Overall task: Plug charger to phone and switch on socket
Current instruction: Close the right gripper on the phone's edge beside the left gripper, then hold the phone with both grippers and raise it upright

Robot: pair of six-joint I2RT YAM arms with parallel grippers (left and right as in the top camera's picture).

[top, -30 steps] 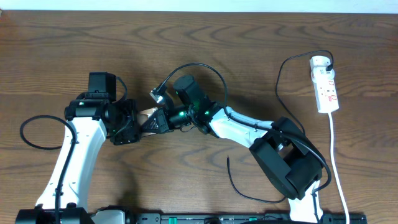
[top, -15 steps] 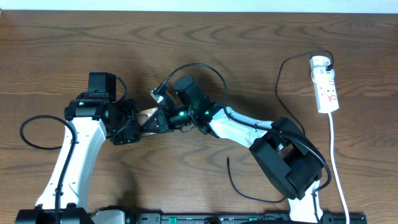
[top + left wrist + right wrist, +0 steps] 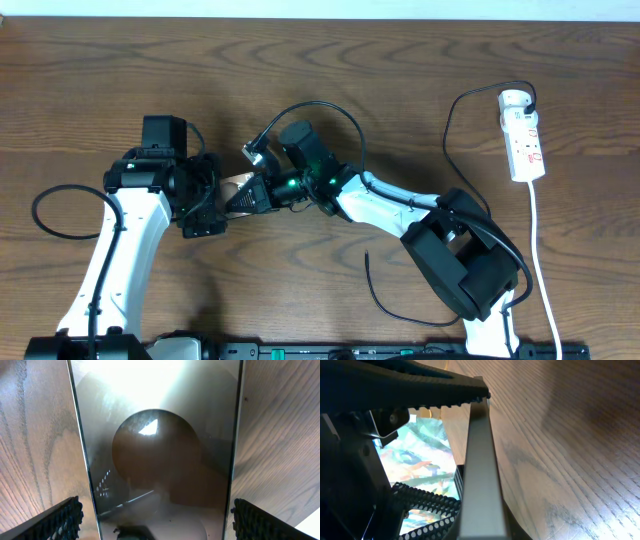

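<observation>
The phone, bronze-backed, is held up on its edge at the table's middle left, between both grippers. My right gripper is shut on it; in the right wrist view its jaws clamp the grey edge of the phone. My left gripper is open, with its fingers on either side of the phone's shiny back and a gap on each side. The socket lies at the far right with the white adapter plugged in. The charger cable runs down under the right arm, and its loose end lies on the table.
The socket's white cord runs down the right edge to the front. A black arm cable loops at the left. The right arm's body stands over the front right of the wooden table.
My left gripper's fingers have spread apart and shifted slightly away from the phone. The right gripper and the phone have stayed in place.
</observation>
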